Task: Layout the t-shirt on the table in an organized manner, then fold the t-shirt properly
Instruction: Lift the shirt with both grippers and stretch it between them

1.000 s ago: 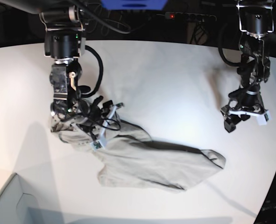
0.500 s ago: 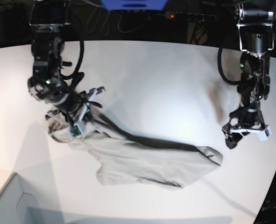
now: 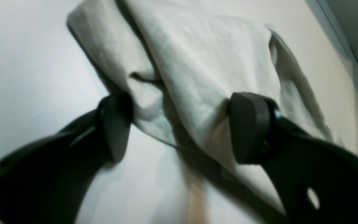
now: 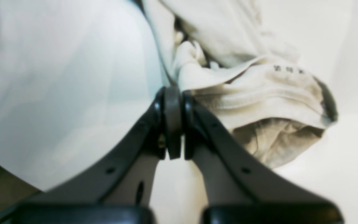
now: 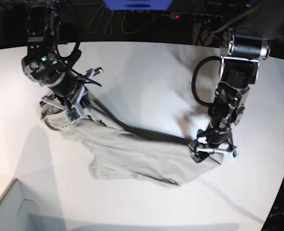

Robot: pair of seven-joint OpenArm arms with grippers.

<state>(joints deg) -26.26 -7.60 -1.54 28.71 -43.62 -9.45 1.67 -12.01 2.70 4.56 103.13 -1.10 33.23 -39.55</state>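
The t-shirt [image 5: 132,154] lies stretched across the middle of the bench [image 5: 151,82], nearer its front edge than its back. One end reaches toward the left edge, where the right claw [image 5: 69,113] sits on the cloth. The other end points toward the right edge, with the left claw [image 5: 214,153] over it. A box corner [image 5: 7,209] occupies the bench's front left corner.

Lab: power strip [image 5: 192,17], cables behind white table [image 5: 146,77].
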